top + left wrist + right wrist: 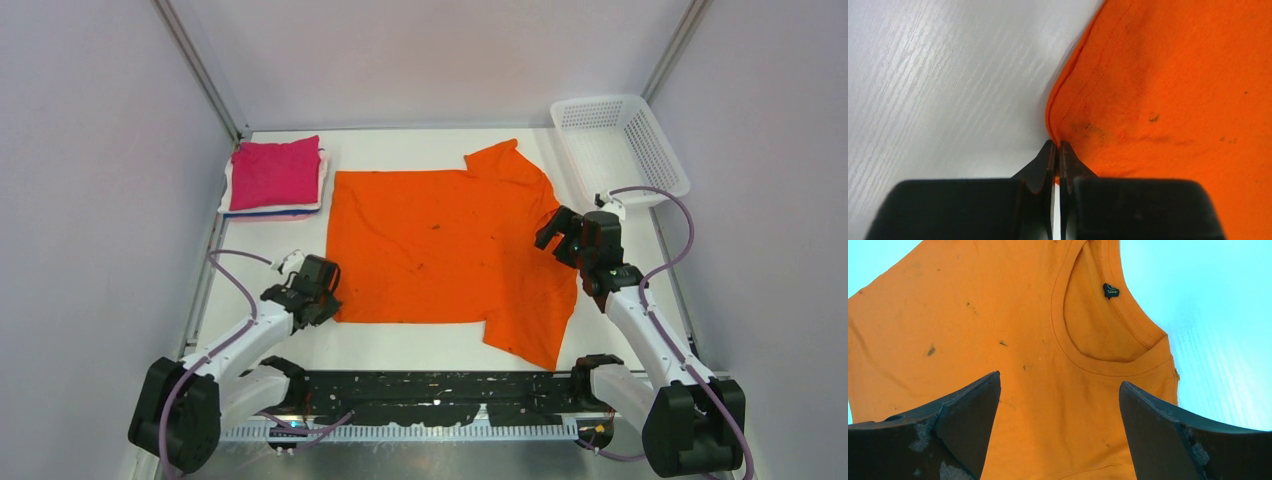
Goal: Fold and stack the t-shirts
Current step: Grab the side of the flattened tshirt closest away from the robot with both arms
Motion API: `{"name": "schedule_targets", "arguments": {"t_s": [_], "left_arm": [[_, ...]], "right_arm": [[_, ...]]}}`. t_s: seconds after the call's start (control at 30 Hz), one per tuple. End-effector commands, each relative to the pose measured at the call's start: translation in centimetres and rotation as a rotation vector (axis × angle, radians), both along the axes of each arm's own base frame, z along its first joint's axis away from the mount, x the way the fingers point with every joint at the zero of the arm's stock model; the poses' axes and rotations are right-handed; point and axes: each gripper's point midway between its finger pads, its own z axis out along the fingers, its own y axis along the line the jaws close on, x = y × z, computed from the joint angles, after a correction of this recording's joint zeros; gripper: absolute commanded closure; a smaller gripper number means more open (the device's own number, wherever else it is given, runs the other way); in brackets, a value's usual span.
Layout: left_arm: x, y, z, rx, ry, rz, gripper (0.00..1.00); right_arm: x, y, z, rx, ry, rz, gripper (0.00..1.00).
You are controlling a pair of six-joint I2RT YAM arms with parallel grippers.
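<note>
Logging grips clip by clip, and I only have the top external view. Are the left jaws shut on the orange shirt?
Observer: Seemingly yes. The left gripper has its jaws together at the orange t-shirt's hem corner.
Operator: And the right?
Observer: The right gripper is wide open above the neckline, with cloth showing between its jaws.
Operator: Anything inside the neck?
Observer: A small black size label.
</note>
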Motion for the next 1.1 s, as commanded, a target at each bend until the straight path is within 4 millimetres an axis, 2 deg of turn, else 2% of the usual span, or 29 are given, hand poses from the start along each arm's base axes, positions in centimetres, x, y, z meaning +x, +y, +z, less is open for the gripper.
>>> {"name": "schedule_targets", "arguments": {"t_s": [0.0,0.17,0.3,0.37,0.47,0.57,0.6,0.63,0.77,0.9,1.07], "left_arm": [[-0.8,-0.3,-0.9,-0.007,0.043,-0.033,1.00],[-0.7,-0.4,-0.1,-0.009,0.016,-0.061,1.00],[-0.6,0.2,0.8,0.013,-0.018,-0.067,1.00],[-0.7,0.3,1.0,0.020,-0.030,-0.075,1.00],[-0.6,0.2,1.3,0.010,-0.052,-0.088,1.00],[-0.5,-0.2,1.4,-0.019,-0.082,-0.098,1.00],[-0.4,-0.3,1.4,-0.024,-0.091,-0.099,1.00],[-0.4,-0.4,1.6,-0.030,-0.101,-0.099,1.00],[-0.3,-0.3,1.9,-0.028,-0.123,-0.104,1.00],[-0.6,-0.3,1.8,-0.030,-0.122,-0.113,1.00],[-1.0,-0.2,1.6,-0.027,-0.098,-0.121,1.00]], "right_arm": [[0.3,-0.5,0.3,-0.012,-0.013,-0.025,0.04],[-0.2,-0.8,0.6,-0.033,0.007,-0.031,0.05],[-1.6,-0.1,0.7,-0.036,0.046,-0.003,0.04],[-3.4,-0.4,0.1,-0.092,0.119,-0.013,0.04],[-5.7,0.3,0.4,-0.155,0.185,0.040,0.02],[-10.1,1.1,-0.7,-0.220,0.317,0.099,0.02],[-10.9,1.4,-0.7,-0.201,0.326,0.095,0.01],[-12.4,1.7,-1.2,-0.208,0.378,0.125,0.01],[-16.3,2.2,-3.2,-0.167,0.509,0.133,0.00],[-18.1,2.5,-5.3,-0.151,0.608,0.143,0.05],[-18.5,2.9,-5.7,-0.176,0.668,0.182,0.13]]}}
